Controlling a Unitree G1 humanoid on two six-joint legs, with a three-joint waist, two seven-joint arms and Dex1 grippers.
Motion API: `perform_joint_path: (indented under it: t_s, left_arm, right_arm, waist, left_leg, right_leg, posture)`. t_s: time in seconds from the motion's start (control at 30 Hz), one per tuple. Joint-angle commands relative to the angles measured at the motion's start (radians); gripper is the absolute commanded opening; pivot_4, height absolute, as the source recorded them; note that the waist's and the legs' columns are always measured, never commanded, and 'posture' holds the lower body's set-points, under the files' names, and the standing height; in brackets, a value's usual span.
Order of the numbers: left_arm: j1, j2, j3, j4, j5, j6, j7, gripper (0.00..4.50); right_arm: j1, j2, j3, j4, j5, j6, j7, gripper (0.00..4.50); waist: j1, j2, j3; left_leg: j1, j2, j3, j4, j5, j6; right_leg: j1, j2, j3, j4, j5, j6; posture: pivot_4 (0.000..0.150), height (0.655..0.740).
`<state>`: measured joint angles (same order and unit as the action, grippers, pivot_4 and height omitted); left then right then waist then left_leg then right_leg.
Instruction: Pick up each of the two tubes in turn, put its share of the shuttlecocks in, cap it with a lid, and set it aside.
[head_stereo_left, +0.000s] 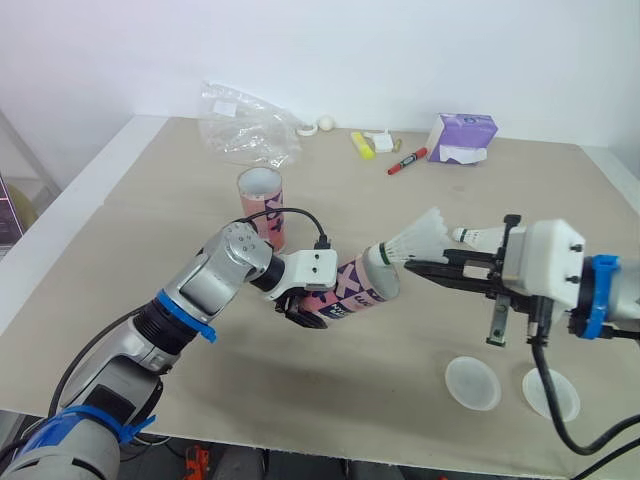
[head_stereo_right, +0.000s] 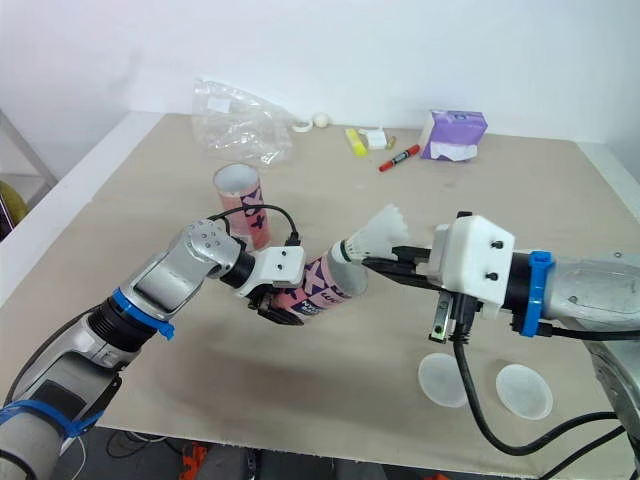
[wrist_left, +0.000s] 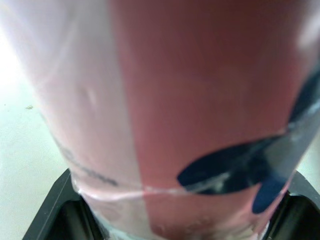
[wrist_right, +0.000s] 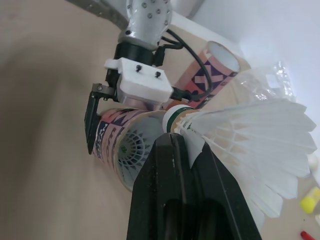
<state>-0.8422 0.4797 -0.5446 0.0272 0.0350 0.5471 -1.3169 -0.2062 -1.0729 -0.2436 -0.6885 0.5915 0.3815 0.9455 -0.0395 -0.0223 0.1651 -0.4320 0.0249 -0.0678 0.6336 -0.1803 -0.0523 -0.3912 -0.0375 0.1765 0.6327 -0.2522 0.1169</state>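
Filling is the job right now, I think. The left gripper (head_stereo_left: 310, 300) is pressed tight around the held tube (head_stereo_left: 355, 285), low over the table (head_stereo_left: 150, 200) near its middle. This tube is held at a slant with its open mouth pointing to 3 o'clock. I think that lets the other arm push things straight in.

The right gripper (head_stereo_left: 415, 266) reaches in from 3 o'clock. It pinches a shuttlecock (head_stereo_left: 415, 238) by the feathers, behind the round nose. The nose is at the rim of the mouth and the feathers fan away from it, so it looks set to go in nose first.

The spare tube (head_stereo_left: 262, 205) stands up straight at 11 o'clock from the held one, mouth up. A lid (head_stereo_left: 472, 383) and a second lid (head_stereo_left: 551, 394) lie flat at 5 o'clock, close to the right arm and handy for capping. A loose shuttlecock (head_stereo_left: 478, 236) sits just behind the right gripper.

The head views see the mouth from the side, so the inside is hidden. The right wrist view looks right down the mouth, and a packed shuttlecock (wrist_right: 134, 150) is in there already. The left wrist view is very close. It shows the pink wall snug between the black fingers (wrist_left: 55, 210).
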Motion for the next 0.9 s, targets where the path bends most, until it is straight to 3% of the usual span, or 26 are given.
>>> perform_joint_path:
  t_s: [0.03, 0.33, 0.43, 0.63, 0.67, 0.73, 0.9]
  left_arm:
    - [0.014, -0.009, -0.025, 0.011, 0.019, 0.010, 0.024, 3.08]
    - [0.025, -0.004, -0.023, -0.003, 0.018, 0.024, 0.032, 3.08]
    - [0.028, -0.004, -0.023, -0.010, 0.016, 0.030, 0.034, 3.08]
    - [0.031, -0.001, -0.023, -0.017, 0.016, 0.036, 0.037, 3.08]
    - [0.032, -0.001, -0.023, -0.018, 0.016, 0.037, 0.037, 3.08]
    - [0.032, 0.000, -0.025, -0.019, 0.016, 0.036, 0.037, 3.08]
    - [0.020, -0.008, -0.034, -0.009, 0.021, 0.022, 0.035, 3.08]
  right_arm:
    - [-0.012, 0.003, 0.012, 0.016, -0.039, -0.052, 0.036, 0.11]
    - [-0.007, 0.027, 0.073, 0.038, -0.107, -0.126, 0.087, 0.11]
    - [-0.034, 0.034, 0.101, 0.044, -0.111, -0.118, 0.089, 0.90]
    - [-0.053, 0.034, 0.036, 0.053, -0.022, -0.049, 0.088, 3.35]
    - [-0.054, 0.034, 0.024, 0.054, -0.004, -0.035, 0.086, 4.04]
    - [-0.066, 0.026, -0.033, 0.081, 0.062, 0.028, 0.074, 4.47]
    - [-0.093, -0.022, -0.120, 0.185, 0.142, 0.143, 0.089, 4.47]
  waist:
    - [0.000, 0.000, 0.000]
    - [0.000, 0.000, 0.000]
    - [-0.001, 0.000, 0.000]
    - [0.000, 0.000, 0.000]
    - [0.000, 0.000, 0.000]
    - [0.000, 0.000, 0.000]
    - [0.000, 0.000, 0.000]
  left_leg:
    - [0.000, 0.000, 0.000, 0.000, 0.000, 0.000]
    - [0.000, 0.000, 0.000, 0.000, 0.000, 0.000]
    - [0.000, 0.000, 0.000, 0.000, 0.000, 0.000]
    - [0.000, 0.000, 0.000, 0.000, 0.000, 0.000]
    - [0.000, 0.000, 0.000, 0.000, 0.000, 0.000]
    - [0.000, 0.000, -0.001, 0.000, 0.000, 0.000]
    - [0.000, 0.000, -0.001, 0.000, 0.000, 0.000]
  right_leg:
    - [0.000, 0.000, 0.000, 0.000, 0.000, 0.000]
    - [0.000, 0.000, 0.000, 0.000, 0.000, 0.000]
    - [0.001, 0.000, 0.000, 0.000, 0.000, 0.000]
    - [0.001, 0.000, 0.000, 0.000, 0.000, 0.000]
    - [0.001, 0.000, 0.000, 0.000, 0.000, 0.000]
    - [0.001, 0.000, 0.000, 0.000, 0.000, 0.000]
    - [0.002, 0.000, 0.000, 0.000, 0.000, 0.000]
  posture:
    - [0.150, 0.7400]
    - [0.150, 0.7400]
    - [0.150, 0.7400]
    - [0.150, 0.7400]
    - [0.150, 0.7400]
    - [0.150, 0.7400]
    - [0.150, 0.7400]
